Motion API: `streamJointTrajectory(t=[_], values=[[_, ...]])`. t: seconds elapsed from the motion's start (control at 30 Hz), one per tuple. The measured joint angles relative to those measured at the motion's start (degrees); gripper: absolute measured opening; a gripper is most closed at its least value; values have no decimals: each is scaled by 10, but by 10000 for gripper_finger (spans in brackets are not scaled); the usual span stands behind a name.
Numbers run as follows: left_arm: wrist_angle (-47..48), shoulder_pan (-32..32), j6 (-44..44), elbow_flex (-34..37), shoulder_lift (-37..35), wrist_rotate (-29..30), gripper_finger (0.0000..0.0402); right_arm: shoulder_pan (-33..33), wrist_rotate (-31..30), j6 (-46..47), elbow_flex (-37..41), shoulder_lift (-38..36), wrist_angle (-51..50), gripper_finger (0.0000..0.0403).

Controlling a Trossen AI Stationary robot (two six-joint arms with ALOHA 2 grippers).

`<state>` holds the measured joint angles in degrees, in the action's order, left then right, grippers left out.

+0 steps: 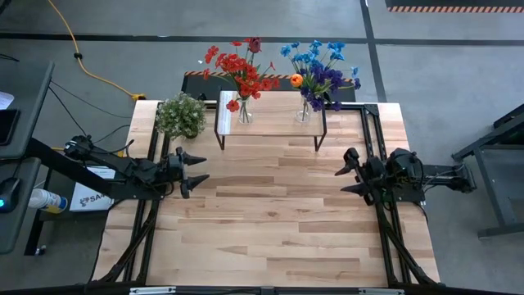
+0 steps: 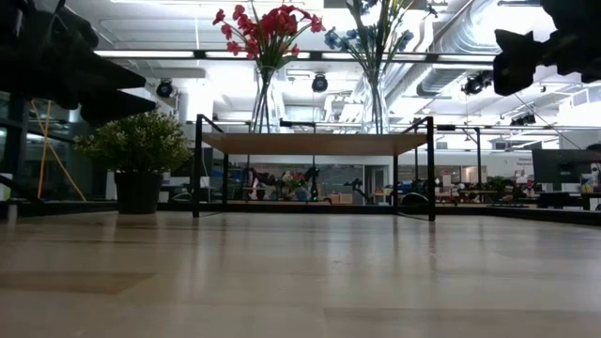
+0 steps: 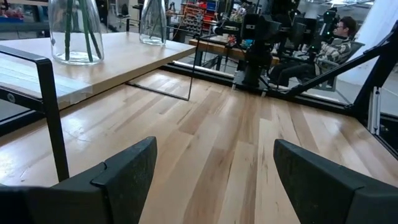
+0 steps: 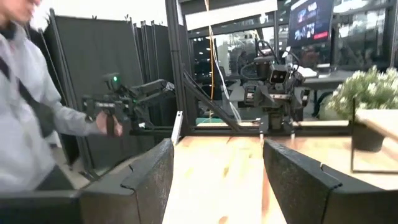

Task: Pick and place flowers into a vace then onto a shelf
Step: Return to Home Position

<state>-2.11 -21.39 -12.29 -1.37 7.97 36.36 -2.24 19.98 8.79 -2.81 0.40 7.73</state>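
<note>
The shelf (image 1: 270,123), a light plank on thin black legs, stands at the table's far middle. Two glass vases rest by their bases on its top. The left vase (image 1: 244,111) holds red flowers (image 1: 241,67) and a dark red tulip. The right vase (image 1: 304,110) holds blue and purple flowers (image 1: 321,70) and an orange tulip (image 1: 295,80). My left gripper (image 1: 203,168) hovers open at the table's left, pointing level toward the right. My right gripper (image 1: 340,174) hovers open at the right, facing it. Neither has anything between its fingers (image 3: 124,174) (image 4: 298,174).
A bushy pale-green potted plant (image 1: 182,115) stands left of the shelf. Bare wooden tabletop (image 1: 270,213) lies between the two grippers and toward the near edge. Black frame rails run along both table sides. A person (image 4: 31,112) stands beyond the table's near side, another (image 3: 336,37) sits beyond the right.
</note>
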Motion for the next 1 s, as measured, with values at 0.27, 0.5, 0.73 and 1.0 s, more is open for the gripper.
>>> streamJointTrajectory(t=[0.27,0.5,0.73,1.0], values=[[0,0,0,0,0,0,356,0,0,28,0,0,-2,236],[0,0,0,0,0,0,356,0,-1,28,0,0,-2,236],[0,0,0,0,0,1,356,0,-1,28,0,0,-2,236],[0,0,0,0,0,1,356,0,-1,28,0,0,-2,236]])
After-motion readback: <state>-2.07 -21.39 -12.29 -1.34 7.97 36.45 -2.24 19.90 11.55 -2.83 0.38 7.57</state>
